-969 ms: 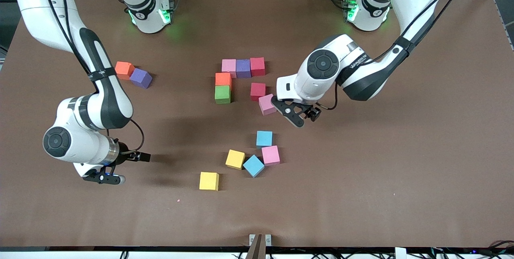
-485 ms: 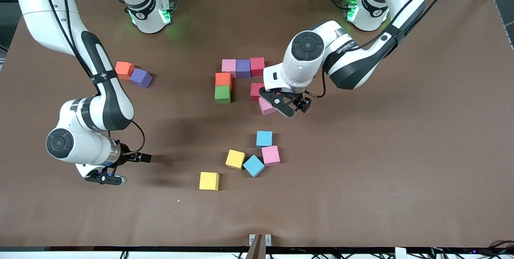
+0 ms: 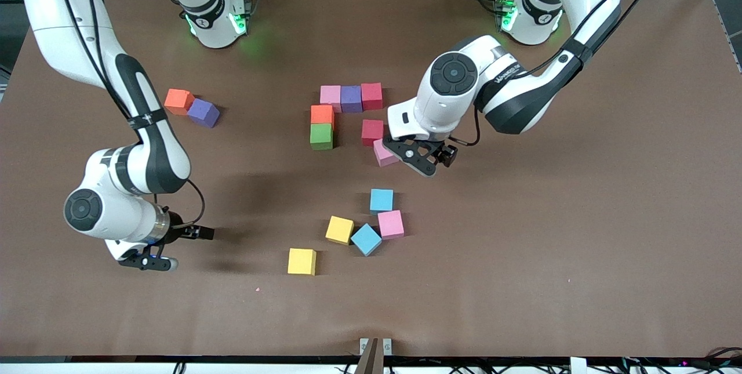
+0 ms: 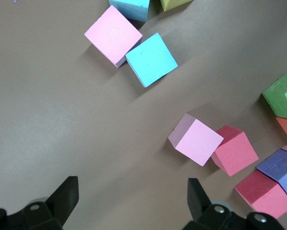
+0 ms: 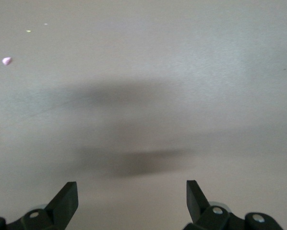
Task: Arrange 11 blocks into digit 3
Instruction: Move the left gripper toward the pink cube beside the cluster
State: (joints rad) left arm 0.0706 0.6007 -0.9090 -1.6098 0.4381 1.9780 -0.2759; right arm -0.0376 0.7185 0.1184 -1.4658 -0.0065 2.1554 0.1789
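Building the 3: top row and two blocks placed, tilted pink block beside the empty, spread left gripper, right gripper waiting open, most loose.

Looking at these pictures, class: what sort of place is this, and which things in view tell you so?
Probably a robotics lab. Two robot arms are mounted on a brown table with loose foam blocks. Cables and power strips run along the table edge by the bases. The left gripper is over a pink block; the right gripper waits.
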